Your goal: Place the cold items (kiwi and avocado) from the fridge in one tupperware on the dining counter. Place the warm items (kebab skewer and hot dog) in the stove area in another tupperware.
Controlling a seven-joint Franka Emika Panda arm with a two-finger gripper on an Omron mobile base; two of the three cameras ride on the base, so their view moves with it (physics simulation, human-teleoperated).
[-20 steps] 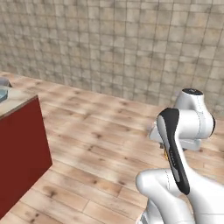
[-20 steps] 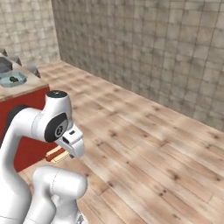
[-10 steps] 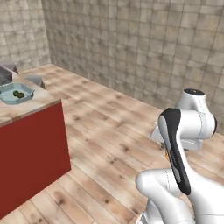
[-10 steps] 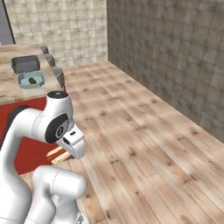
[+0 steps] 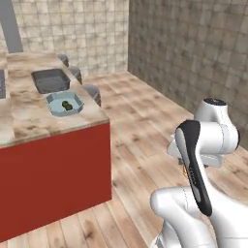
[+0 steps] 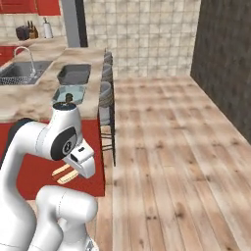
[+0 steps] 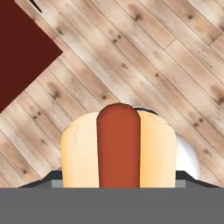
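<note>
- The hot dog (image 7: 118,148) sits right up against the hand camera, bun on both sides and the red sausage running straight down the middle.
- The end effector (image 6: 68,172) is clamped on that hot dog; in the right base view the tan bun pokes out just below the white wrist.
- The jaws stand fairly wide, spread around the full width of the bun.
- The arm is folded in close to the robot's body, with the hot dog carried low over the wooden floor (image 6: 166,147).
- In the hand view, plank floor lies beneath the hot dog, and a dark red panel (image 7: 19,48) cuts in at the upper left corner.
- Over on the desk (image 5: 29,121), a marbled top on a red front, a pale blue tupperware (image 5: 65,103) rests near the edge.
- Inside that tupperware lie small dark green items (image 5: 67,104), too small to name for certain.
- Just behind it on the same desk sits a second, dark grey tupperware (image 5: 50,80).
- The right base view has the same pair in line, the blue tupperware nearer the robot and the grey tupperware beyond.
- A sink (image 6: 22,72) with a curved faucet is set into the desk to the left of them.
- Stools (image 6: 105,95) line the desk's side facing the open floor.
- The hot dog is well apart from both containers, down beside the red front.
</note>
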